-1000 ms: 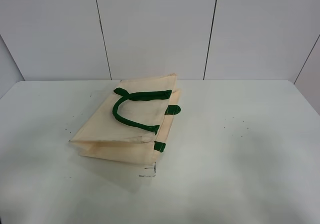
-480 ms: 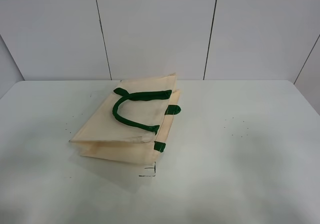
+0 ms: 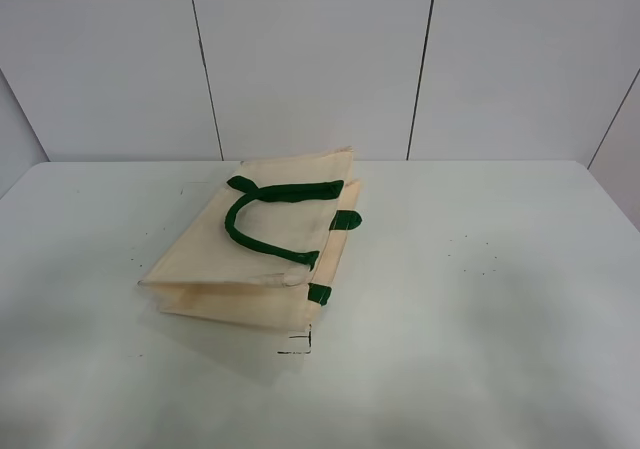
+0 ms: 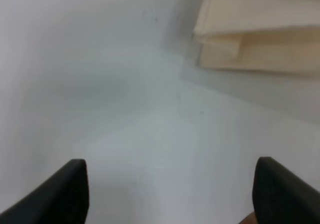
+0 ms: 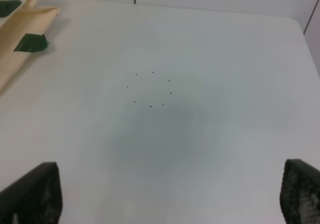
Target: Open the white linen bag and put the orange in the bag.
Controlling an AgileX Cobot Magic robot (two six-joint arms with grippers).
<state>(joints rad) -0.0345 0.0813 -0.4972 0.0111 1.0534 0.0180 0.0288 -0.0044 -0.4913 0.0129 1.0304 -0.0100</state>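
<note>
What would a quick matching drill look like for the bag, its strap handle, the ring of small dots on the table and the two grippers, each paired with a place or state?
Things:
1. white linen bag
2. green strap handle
3. ring of dots
4. left gripper and right gripper

Place or state:
A. jaws wide apart, holding nothing
B. lying flat and folded on the table, left of centre
C. looped on top of the cream cloth
D. marked on bare tabletop to the right of the bag

Pairs: 1-B, 2-C, 3-D, 4-A

Black blunt fingertips of the left end effector (image 4: 170, 191); mesh-textured black ones on the right end effector (image 5: 170, 196).
</note>
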